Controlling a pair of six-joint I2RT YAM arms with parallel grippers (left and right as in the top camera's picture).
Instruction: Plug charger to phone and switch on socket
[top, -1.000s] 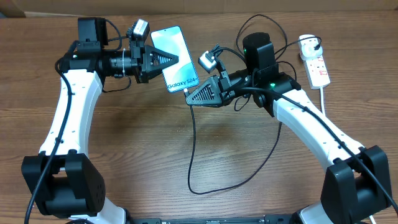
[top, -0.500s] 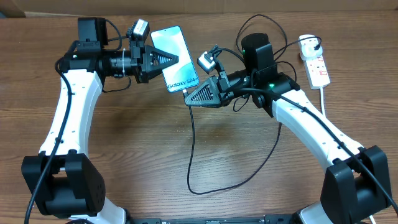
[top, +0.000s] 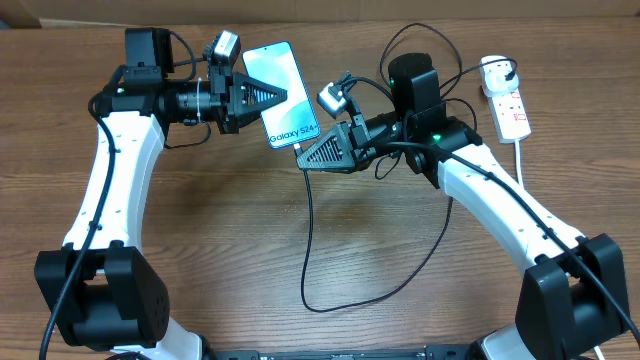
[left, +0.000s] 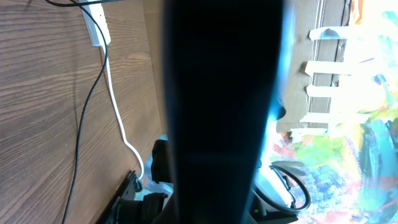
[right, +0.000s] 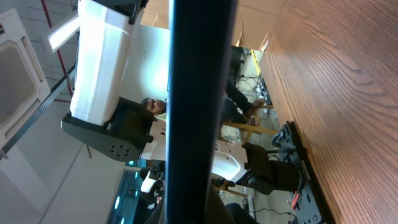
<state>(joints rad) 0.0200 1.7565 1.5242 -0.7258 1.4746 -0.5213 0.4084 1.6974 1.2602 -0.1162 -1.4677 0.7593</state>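
Note:
The phone (top: 283, 93), cyan screen up with "Galaxy S24" at its near end, is held above the table in my left gripper (top: 268, 97), which is shut on its left edge. Its dark back fills the middle of the left wrist view (left: 224, 112). My right gripper (top: 306, 153) is at the phone's near right corner, shut on the connector end of the charger (top: 306, 230). The black cable hangs down, loops across the table and runs to the black plug in the socket (top: 512, 110) at the far right. A dark bar, apparently the phone (right: 199, 93), blocks the right wrist view.
The socket's thick white cord (top: 521, 160) runs toward the front right, and also shows in the left wrist view (left: 118, 118). The brown wooden table (top: 220, 250) spreads below both arms. Cardboard lines the far edge.

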